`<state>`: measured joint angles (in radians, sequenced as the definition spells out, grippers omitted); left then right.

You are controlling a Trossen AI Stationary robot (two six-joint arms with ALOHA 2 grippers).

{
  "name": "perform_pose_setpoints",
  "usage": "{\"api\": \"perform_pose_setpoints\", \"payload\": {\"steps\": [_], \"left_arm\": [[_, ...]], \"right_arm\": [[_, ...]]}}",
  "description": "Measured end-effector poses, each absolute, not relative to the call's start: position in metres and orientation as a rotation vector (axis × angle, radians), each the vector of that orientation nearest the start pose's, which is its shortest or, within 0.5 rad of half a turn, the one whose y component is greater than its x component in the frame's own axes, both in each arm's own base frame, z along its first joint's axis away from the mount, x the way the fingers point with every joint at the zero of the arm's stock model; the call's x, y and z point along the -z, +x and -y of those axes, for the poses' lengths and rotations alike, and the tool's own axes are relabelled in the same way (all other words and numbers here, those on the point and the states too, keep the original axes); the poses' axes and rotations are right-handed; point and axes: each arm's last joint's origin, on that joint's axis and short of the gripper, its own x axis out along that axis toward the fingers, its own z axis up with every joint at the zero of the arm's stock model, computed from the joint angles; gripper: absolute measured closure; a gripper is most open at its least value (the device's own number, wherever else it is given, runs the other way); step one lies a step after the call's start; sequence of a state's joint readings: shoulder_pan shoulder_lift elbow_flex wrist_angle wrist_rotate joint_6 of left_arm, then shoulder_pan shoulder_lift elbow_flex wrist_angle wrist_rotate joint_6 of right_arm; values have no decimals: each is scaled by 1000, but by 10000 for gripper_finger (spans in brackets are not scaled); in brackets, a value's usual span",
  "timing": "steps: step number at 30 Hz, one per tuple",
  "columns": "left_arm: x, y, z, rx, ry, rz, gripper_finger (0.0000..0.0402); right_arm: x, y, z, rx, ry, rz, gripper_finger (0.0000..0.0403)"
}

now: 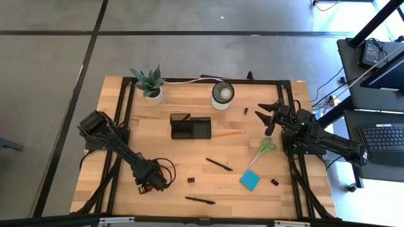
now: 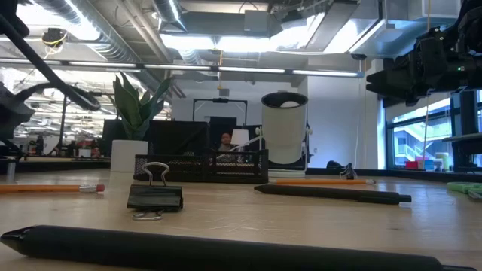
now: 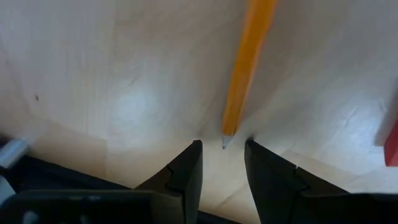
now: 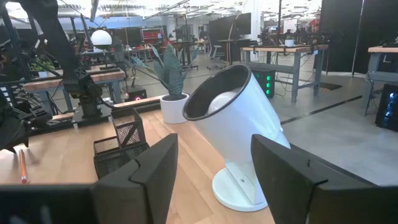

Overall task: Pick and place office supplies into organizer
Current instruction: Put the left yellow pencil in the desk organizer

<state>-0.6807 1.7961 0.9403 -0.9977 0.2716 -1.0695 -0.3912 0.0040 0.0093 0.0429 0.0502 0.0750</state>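
Left pincer (image 3: 222,163) is spread low over the worktop (image 1: 189,151), its 2 fingers flanking an orange pencil's (image 3: 245,65) tip; closing there could flick it away. Right pincer (image 1: 270,113), spread, waits near the white lamp.

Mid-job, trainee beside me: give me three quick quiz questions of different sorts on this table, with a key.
1. True or false: the left gripper is clamped on the orange pencil.
2. Multiple choice: in the high view, what lies nearest the green-handled scissors? A) potted plant B) blue sticky-note pad C) black organizer
3. Fill in: the right gripper hovers open at the table's right edge, near the white ____.

Key:
1. False: its fingers stand open, with the pencil's tip at the gap between them.
2. B
3. lamp
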Motion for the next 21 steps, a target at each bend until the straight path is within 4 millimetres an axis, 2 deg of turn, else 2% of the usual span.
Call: {"api": "perform_pose_setpoints", "payload": {"steps": [4, 15, 21], "left_arm": [[-119, 198, 167, -347, -294, -1952, 300], [-112, 199, 163, -297, -353, -1944, 387], [-111, 203, 158, -311, -380, -1943, 398]], "right_arm": [[-171, 89, 38, 440, 65, 64, 196], [-170, 89, 38, 440, 68, 62, 196], [-170, 89, 38, 440, 69, 61, 196]]}}
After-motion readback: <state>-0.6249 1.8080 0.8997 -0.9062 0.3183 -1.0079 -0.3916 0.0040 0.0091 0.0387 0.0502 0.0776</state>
